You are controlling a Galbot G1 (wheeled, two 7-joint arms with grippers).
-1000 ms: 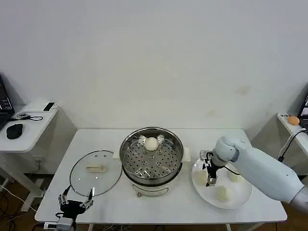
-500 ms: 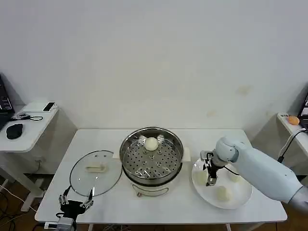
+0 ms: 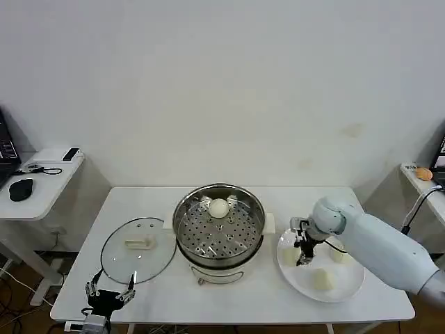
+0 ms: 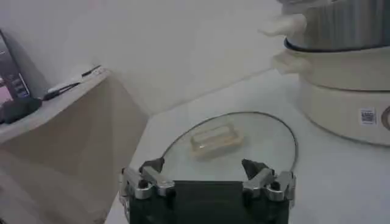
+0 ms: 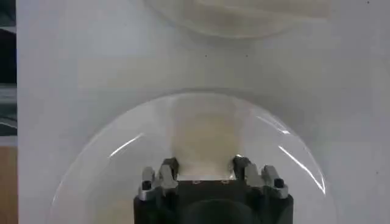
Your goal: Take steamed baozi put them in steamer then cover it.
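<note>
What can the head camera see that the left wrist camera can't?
Seen by the head camera alone: one steamed baozi inside the steamer, three more on the white plate, and the right hand down over one of them. Seen by the left wrist camera alone: the steamer's white base from the side. Both share the cover lying flat on the table, with the open left hand beside it.

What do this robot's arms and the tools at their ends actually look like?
The right arm wears a smooth, rounded white shell with a ball-like joint near the wrist. Its right tool is a small black block, from which two short fingers stick out, with silver metal links, screws and dark tips. The left tool is built the same: black body, two silver-linked fingers.
</note>
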